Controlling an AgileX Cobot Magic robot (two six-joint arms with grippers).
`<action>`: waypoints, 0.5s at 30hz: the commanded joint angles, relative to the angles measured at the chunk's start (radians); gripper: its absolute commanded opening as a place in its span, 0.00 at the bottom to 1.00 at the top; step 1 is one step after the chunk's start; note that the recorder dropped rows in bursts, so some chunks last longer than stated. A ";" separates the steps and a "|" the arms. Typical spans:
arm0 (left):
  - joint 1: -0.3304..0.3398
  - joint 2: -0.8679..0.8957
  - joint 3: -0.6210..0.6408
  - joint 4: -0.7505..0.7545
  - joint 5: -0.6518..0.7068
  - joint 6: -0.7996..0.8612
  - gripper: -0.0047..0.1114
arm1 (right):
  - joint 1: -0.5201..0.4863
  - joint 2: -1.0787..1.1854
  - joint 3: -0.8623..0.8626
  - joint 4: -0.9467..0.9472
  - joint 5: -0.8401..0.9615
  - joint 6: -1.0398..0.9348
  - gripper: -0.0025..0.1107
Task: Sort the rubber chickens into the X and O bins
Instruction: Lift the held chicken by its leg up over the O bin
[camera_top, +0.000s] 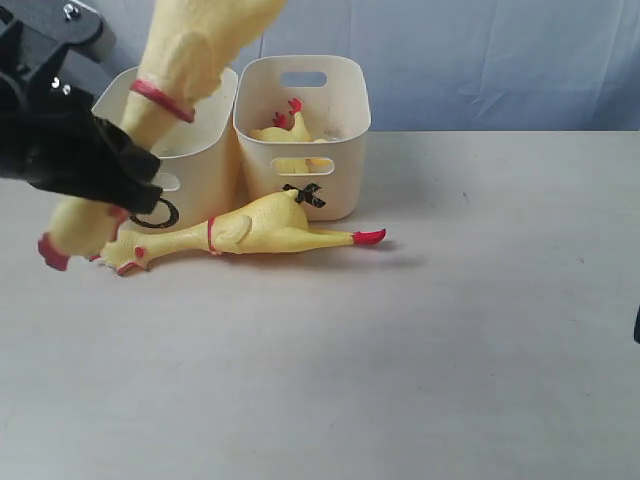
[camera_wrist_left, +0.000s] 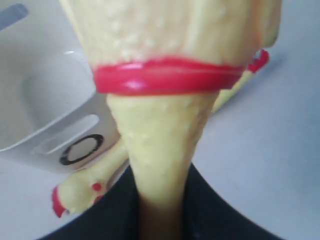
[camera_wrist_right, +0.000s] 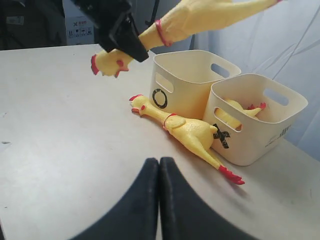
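Yellow first chicken (camera_top: 285, 130) is lodged in the X bin (camera_top: 340, 170), second chicken (camera_top: 190, 60) is clamped aloft by the O bin (camera_top: 205, 185) in the left fingers (camera_top: 90, 160), third chicken (camera_top: 260, 225) is left unsorted on the worktop (camera_top: 450, 350) before both, and the right fingers (camera_wrist_right: 145, 200) are pressed together, empty.

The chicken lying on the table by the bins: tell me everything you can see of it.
The chicken is yellow and rubbery-looking, with red comb, neck band and feet. It lies on its side on the table along the bin fronts, head before the O bin, feet past the X bin, body seemingly against it. Nothing grips it.
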 joint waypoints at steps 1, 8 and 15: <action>-0.001 0.007 -0.098 0.341 0.056 -0.351 0.04 | -0.005 -0.004 0.005 -0.002 -0.005 0.000 0.02; -0.001 0.143 -0.241 0.549 0.299 -0.391 0.04 | -0.005 -0.004 0.005 -0.002 -0.005 0.000 0.02; 0.020 0.246 -0.367 0.556 0.391 -0.341 0.04 | -0.005 -0.004 0.005 0.000 -0.005 0.000 0.02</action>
